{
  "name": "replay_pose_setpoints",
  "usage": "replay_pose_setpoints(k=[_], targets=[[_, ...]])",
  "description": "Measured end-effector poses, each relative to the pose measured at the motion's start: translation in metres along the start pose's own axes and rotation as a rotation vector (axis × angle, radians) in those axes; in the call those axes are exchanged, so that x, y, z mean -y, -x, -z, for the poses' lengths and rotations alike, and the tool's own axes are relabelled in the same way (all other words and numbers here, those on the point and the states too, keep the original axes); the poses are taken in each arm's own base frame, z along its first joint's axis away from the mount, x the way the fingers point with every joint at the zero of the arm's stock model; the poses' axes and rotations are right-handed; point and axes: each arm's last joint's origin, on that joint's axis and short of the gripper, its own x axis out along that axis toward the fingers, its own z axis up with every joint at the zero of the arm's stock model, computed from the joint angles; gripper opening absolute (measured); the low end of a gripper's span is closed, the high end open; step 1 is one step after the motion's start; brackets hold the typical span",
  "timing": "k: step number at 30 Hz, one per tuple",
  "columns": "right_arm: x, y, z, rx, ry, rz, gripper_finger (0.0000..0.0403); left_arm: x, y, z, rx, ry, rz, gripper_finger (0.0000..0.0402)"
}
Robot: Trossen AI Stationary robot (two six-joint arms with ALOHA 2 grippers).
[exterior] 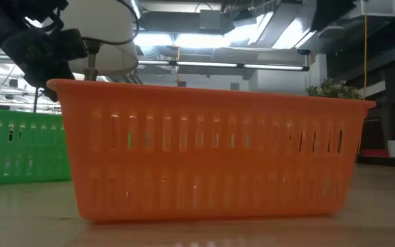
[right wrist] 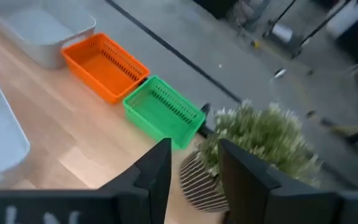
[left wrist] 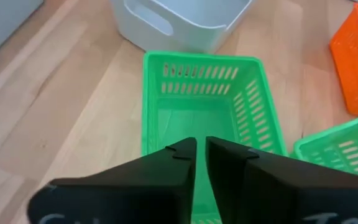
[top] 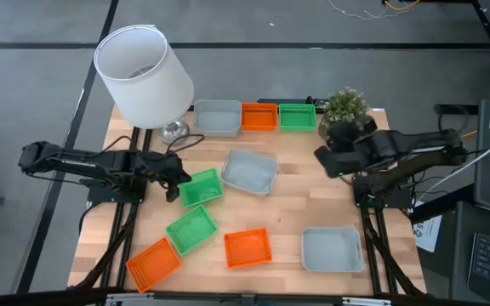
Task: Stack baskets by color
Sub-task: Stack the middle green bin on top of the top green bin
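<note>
An orange basket (exterior: 211, 154) fills the low view, at the table's (top: 292, 212) front edge. From the left, the left claw (top: 174, 181) sits at the near rim of a green basket (top: 202, 188), its fingers (left wrist: 166, 171) a narrow slit apart over that rim; whether they pinch it I cannot tell. Beyond lies a grey basket (top: 249, 171). The right claw (top: 323, 158) hangs open beside the potted plant (top: 345, 109).
</note>
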Motion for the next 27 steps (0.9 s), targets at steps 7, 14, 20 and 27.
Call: replay_pose_setpoints(k=[7,14,20,27], targets=[[0.012,-0.016,0.037,0.023,-0.102,-0.056,0.0132,0.000,-0.007,0.002,-0.033,0.046,-0.035,0.0094],[0.006,-0.035,0.067,-0.004,-0.123,-0.094,0.0132,-0.003,-0.017,0.005,-0.076,0.030,-0.141,0.0107],[0.002,-0.040,0.073,-0.016,-0.128,-0.109,0.0132,-0.004,-0.027,0.011,-0.152,0.042,-0.176,0.0106],[-0.001,-0.039,0.070,0.010,-0.139,-0.130,0.0132,-0.004,-0.037,0.015,-0.195,0.055,-0.193,0.0106]])
